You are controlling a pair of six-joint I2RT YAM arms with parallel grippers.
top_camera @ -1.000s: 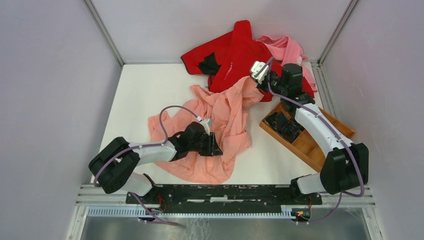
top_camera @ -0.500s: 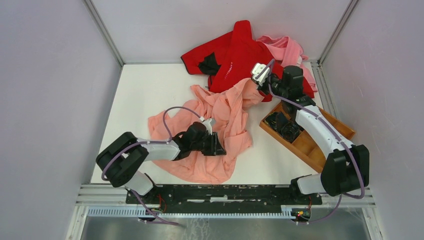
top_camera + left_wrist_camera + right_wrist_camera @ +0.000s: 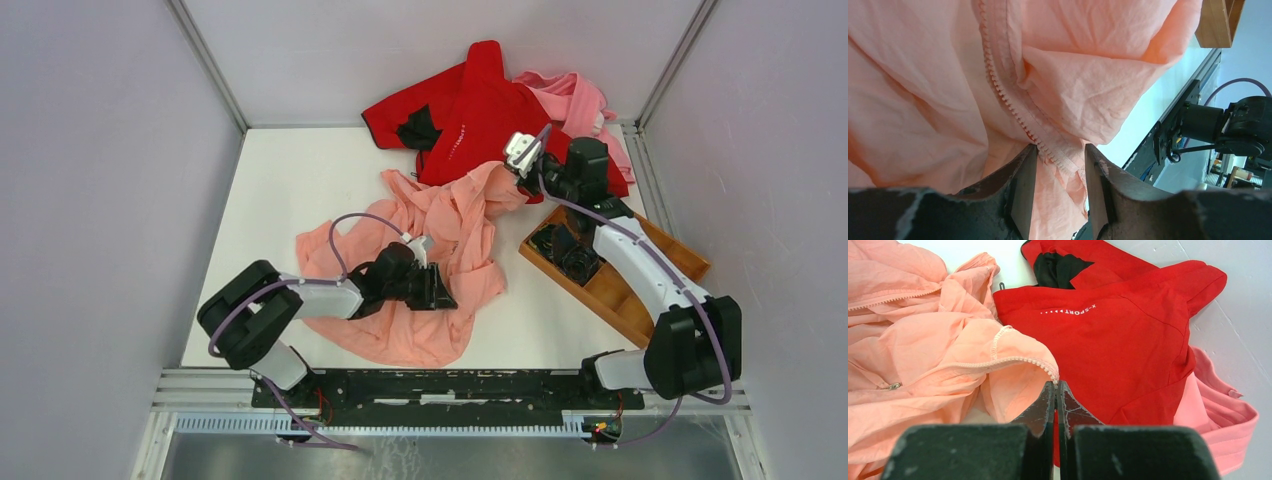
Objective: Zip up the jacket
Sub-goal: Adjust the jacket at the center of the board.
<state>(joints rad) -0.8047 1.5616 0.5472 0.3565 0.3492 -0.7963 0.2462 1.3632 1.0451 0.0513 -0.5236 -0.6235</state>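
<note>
The salmon-pink jacket lies crumpled at the table's middle. My left gripper rests low on its near right part. In the left wrist view the jaws stand apart, and a loose fold of jacket with its toothed zipper edge runs down between the fingers. My right gripper is at the jacket's far right corner. In the right wrist view it is shut on the end of the jacket's other toothed edge, holding that corner lifted. A small metal slider shows on the fabric at left.
A bright red garment with white lettering lies at the back, right behind the held corner, with a paler pink garment beside it. A wooden tray holding black parts sits under the right arm. Walls enclose three sides.
My left gripper has slid a little to the right across the jacket. The right gripper has shifted slightly right, still holding the corner.
</note>
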